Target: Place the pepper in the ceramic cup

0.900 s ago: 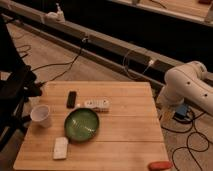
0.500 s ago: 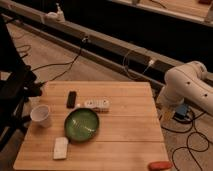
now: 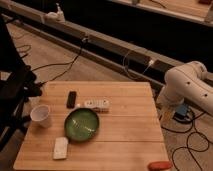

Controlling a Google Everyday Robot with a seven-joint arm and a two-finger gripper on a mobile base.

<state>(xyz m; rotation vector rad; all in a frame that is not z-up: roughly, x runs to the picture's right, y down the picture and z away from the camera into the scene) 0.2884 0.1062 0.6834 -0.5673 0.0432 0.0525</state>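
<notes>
The pepper (image 3: 159,165) is small and red-orange and lies at the table's front right corner, by the edge. The ceramic cup (image 3: 41,115) is white and stands upright near the table's left edge, far from the pepper. Only the white arm links (image 3: 189,87) show, to the right of the table and off its surface. My gripper is not in view; the arm's end drops behind the table's right edge.
On the wooden table (image 3: 130,135) are a round green plate (image 3: 82,124), a flat white block (image 3: 61,147), a black remote (image 3: 72,99) and a white strip-like object (image 3: 97,104). A black chair (image 3: 15,95) stands at the left. Cables lie on the floor.
</notes>
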